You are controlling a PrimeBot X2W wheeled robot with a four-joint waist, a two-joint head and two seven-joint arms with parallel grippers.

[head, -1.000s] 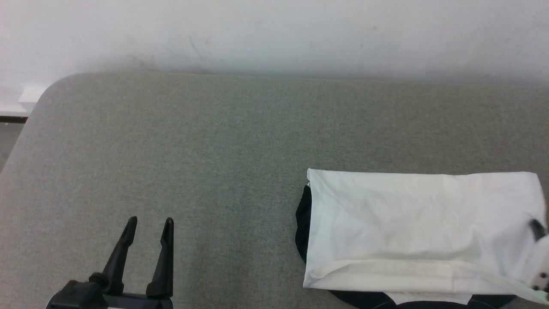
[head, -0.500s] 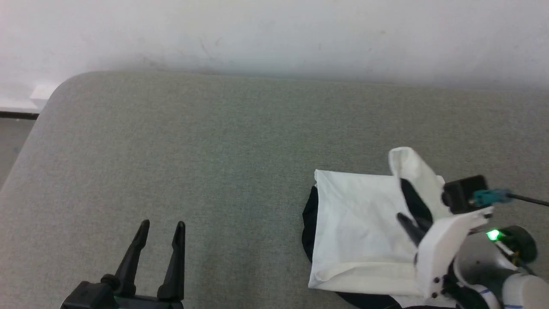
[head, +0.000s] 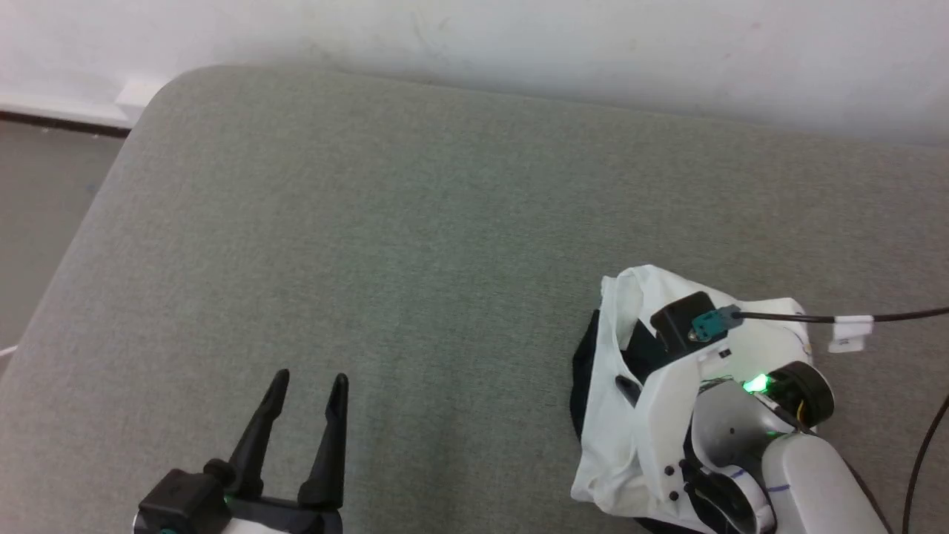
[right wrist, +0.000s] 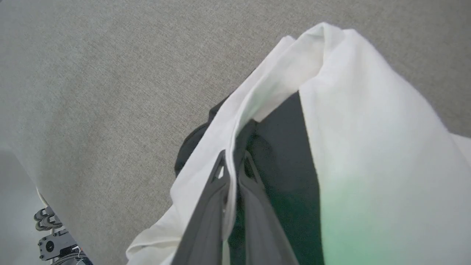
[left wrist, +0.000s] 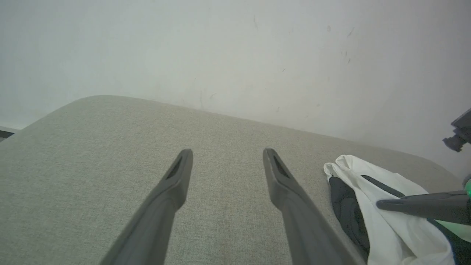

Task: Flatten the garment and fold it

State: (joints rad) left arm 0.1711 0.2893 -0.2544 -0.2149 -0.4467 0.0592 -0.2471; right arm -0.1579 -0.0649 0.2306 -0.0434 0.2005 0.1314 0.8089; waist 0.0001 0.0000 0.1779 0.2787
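Lay heaped near the front right of the grey cloth-covered desk point(head: 445, 222): the garment point(head: 604, 437), white body cloth lying under the arm, black sleeve cloth point(right wrist: 283, 147) showing in the hollow beneath. Was pinched by a thin white fold between the closed fingers of the right gripper point(right wrist: 232, 162), apparently so that side could be carried across for a fold. Looked only partly done: creased, rucked, nowhere near flat. Was kept well apart to the left, the left gripper point(head: 308, 378), fingers spread wide and holding nothing, poised over bare desk, probably waiting to pin the cloth or take a second corner. Ran from the right wrist toward the desk's right side, a black cable point(head: 801, 317) with a white tag, close enough to the cloth to risk a snag. Stood beyond the far edge, a scuffed pale wall point(head: 519, 37); showed past the rounded left corner, floor point(head: 44, 185). Saw no obstacle on the stretch of desk between the two grippers.
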